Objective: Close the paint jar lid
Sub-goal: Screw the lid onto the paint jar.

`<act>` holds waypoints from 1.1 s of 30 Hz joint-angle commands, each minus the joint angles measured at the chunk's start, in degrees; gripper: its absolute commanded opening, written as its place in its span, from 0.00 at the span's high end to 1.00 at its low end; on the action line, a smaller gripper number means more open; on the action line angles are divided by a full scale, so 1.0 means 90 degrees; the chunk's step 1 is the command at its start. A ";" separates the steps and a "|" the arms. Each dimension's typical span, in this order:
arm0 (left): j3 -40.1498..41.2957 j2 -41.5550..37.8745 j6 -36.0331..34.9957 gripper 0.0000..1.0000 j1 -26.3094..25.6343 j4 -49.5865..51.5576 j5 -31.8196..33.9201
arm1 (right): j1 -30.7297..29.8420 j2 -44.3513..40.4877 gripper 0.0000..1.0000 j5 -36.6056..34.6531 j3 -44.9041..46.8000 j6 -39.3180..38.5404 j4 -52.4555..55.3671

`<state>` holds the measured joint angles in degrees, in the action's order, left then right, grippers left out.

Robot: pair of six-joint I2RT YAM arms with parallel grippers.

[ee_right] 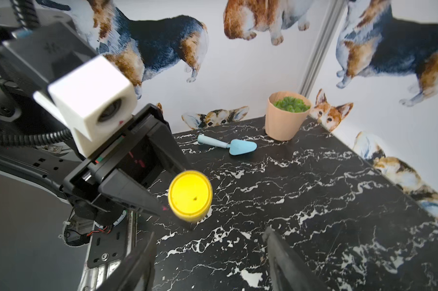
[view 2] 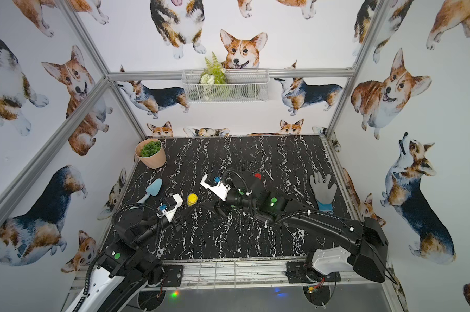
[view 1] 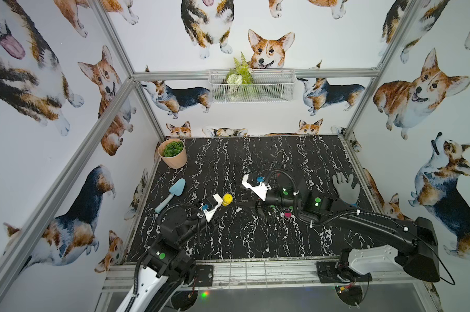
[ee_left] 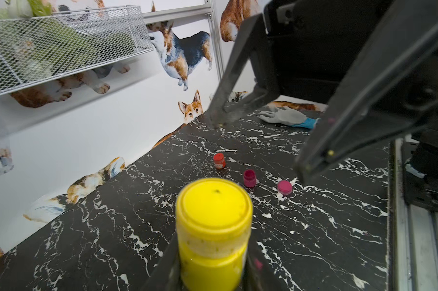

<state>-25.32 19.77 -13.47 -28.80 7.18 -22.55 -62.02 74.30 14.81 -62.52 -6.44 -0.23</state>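
my left jaws are clamped on the body of the yellow paint jar (ee_left: 213, 226), 1 on each side, just below its yellow lid (ee_right: 189, 194), which sits on top of the jar. the jar is over the black marbled surface (view 1: 255, 243), left of centre in both top views; i cannot tell whether its base touches. my right jaws stand spread apart and empty, near the jar but clear of it. 1 red jar (ee_left: 219, 160), 1 magenta jar (ee_left: 249, 177) and 1 pink round piece (ee_left: 284, 187) stand apart.
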 commanded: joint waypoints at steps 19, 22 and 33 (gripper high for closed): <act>-0.0067 -0.0009 -0.0151 0.67 0.0006 -0.0095 0.0171 | 0.0568 0.1072 0.43 0.1147 -0.1889 -0.1129 0.2561; -0.0077 0.0039 -0.0182 0.67 0.0006 -0.0075 0.0220 | 0.0466 0.1114 0.45 0.1040 -0.2066 -0.1270 0.2854; -0.0087 0.0101 -0.0197 0.67 0.0006 -0.0051 0.0147 | 0.0145 0.1701 0.49 0.1049 -0.2990 -0.2007 0.3625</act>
<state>-25.67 20.84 -14.46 -28.88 7.51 -20.82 -60.31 88.71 24.01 -88.38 -21.02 29.50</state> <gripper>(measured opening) 0.336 0.517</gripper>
